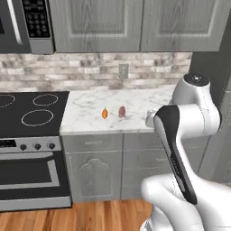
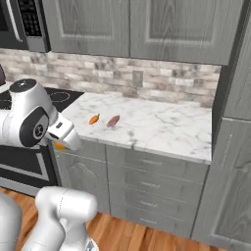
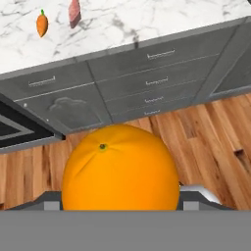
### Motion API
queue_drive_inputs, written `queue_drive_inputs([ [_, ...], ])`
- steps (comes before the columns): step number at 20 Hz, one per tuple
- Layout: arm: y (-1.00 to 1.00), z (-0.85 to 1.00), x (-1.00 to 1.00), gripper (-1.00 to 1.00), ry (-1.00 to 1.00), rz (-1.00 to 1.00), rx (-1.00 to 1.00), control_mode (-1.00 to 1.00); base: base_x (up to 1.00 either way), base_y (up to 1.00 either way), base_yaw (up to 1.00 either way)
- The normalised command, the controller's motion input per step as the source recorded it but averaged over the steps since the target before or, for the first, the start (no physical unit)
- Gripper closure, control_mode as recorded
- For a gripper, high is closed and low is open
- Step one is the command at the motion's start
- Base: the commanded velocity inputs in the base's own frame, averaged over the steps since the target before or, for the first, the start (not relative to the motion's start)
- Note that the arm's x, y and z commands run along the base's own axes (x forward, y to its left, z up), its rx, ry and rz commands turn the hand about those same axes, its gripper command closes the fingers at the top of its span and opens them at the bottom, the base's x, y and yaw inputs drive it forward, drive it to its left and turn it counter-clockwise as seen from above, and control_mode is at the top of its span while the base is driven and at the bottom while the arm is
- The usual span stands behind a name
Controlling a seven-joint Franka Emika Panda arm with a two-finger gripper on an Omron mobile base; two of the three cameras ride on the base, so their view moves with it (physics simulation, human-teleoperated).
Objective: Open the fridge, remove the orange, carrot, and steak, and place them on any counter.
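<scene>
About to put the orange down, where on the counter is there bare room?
The counter is bare from the steak rightward to the tall cabinet. The strip beside the stovetop is free too. The carrot and steak crowd the left-middle.

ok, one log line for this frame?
pincer: shut on orange, held off the counter | carrot, steak: already on counter, side by side, apart | left: place orange
</scene>
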Motion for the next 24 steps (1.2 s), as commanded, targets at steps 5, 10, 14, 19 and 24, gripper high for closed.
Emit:
queue_drive_inputs([
  [5,0.00,0.00,0.00,1.00,0.00,0.00,0.00,1.00,0.42,0.08,0.06],
  [10,0.00,0.00,0.00,1.00,0.00,0.00,0.00,1.00,0.50,0.00,-0.01],
  [14,0.00,0.00,0.00,1.00,0.00,0.00,0.00,1.00,0.47,0.00,-0.12],
  [19,0.00,0.00,0.00,1.00,0.00,0.00,0.00,1.00,0.53,0.00,-0.10],
  [24,0.00,0.00,0.00,1.00,0.00,0.00,0.00,1.00,0.56,0.06,-0.13],
])
